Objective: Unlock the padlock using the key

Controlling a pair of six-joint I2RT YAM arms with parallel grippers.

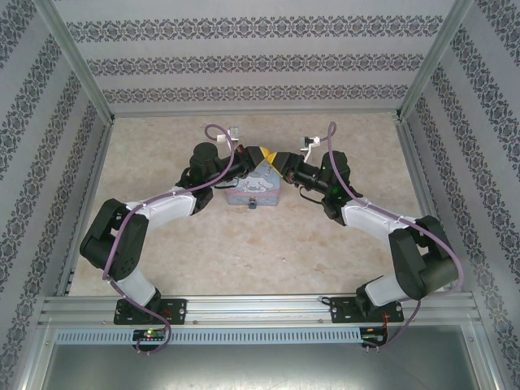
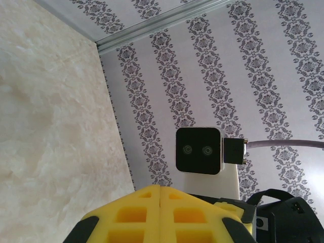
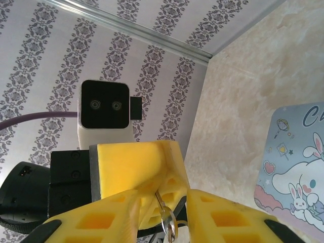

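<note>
1. The padlock (image 1: 253, 204) is a tiny dark blob against the near side of the tin box (image 3: 293, 177), mid-table. It's way too small in the top view to make out the shackle.
2. The key (image 3: 161, 202) is a thin silvery bit with a wire key ring (image 3: 169, 223) dangling off it. It's up in the air above the tin's far edge, not down by the lock.
3. The left pincer (image 2: 159, 195) is pressed together, with the yellow foam pads flush along one seam. The key sticks out of its tip.
4. The right pincer (image 3: 162, 195) is spread, one blocky yellow finger on each side of the key, and I can't see it touching.
5. Both arms meet nose to nose over the tin, so they cover its far part from above.
6. The tin is pastel blue with a cartoon bunny print and rounded corners. The table (image 3: 243, 76) is beige and marbled, and the walls (image 3: 50, 50) have striped damask paper.
</note>
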